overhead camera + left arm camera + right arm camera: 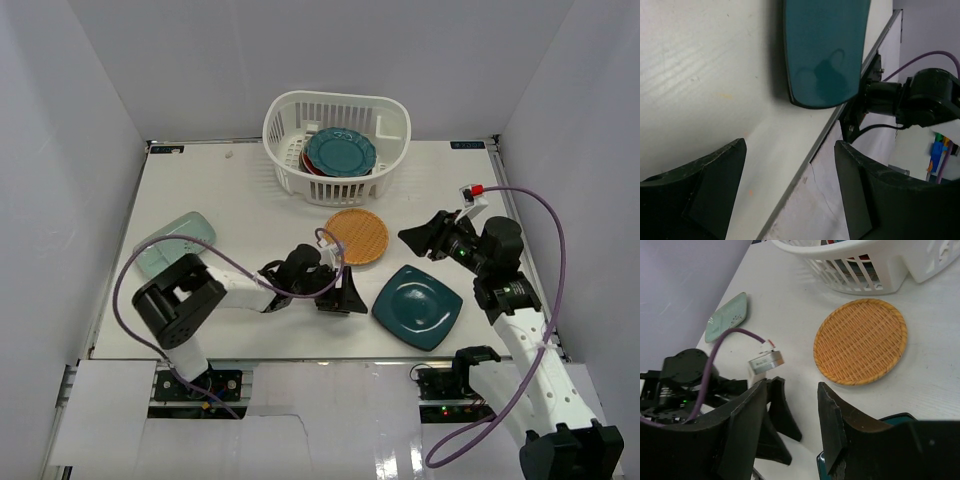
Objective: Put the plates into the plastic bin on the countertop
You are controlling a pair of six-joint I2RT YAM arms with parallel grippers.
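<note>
At desk (250,205) centre: both claws parted and empty, three plates outside the bin.

Against the rear edge, white plastic bin (290,118), with teal scalloped plate (340,152) resting on top of others, red rims (308,162) showing beneath. Flat on the desk: orange woven plate (358,236) just in front of the bin; dark teal square plate (417,306) near the front edge, right of centre; pale green oblong plate (172,243) far left. Left claw (790,147) low, just beside the square plate and facing its edge, jaws wide, gripping nothing. Right claw (797,386) raised to the right of the woven plate, jaws partly parted, gripping nothing.
</note>
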